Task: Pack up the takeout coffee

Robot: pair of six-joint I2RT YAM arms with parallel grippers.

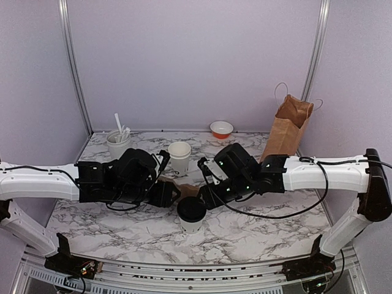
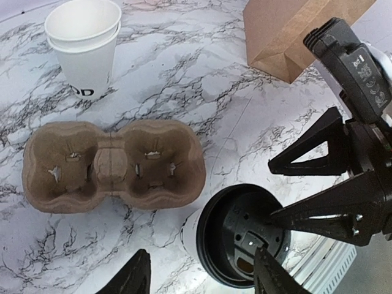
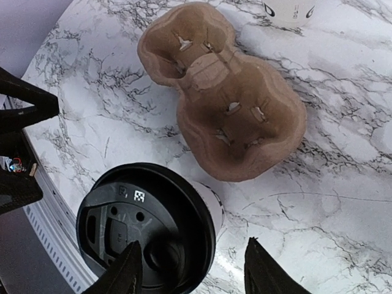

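Note:
The takeout coffee [image 1: 192, 212], a white cup with a black lid, stands upright on the marble table between both arms. In the left wrist view its lid [image 2: 244, 240] lies below my left gripper [image 2: 202, 278], which is open; the right fingertip [image 2: 269, 275] overlaps the lid's edge. In the right wrist view the lid [image 3: 144, 223] lies under my open right gripper [image 3: 194, 271], whose left fingertip [image 3: 125, 269] overlaps it. Neither gripper holds anything. A brown two-cup carrier [image 2: 113, 165] [image 3: 223, 92] lies empty just beyond the cup.
Stacked lidless white cups [image 1: 179, 156] [image 2: 82, 46] stand behind the carrier. A brown paper bag [image 1: 288, 125] [image 2: 294, 33] stands at the back right. A white utensil holder [image 1: 117, 144] and an orange bowl [image 1: 221, 129] sit by the back wall.

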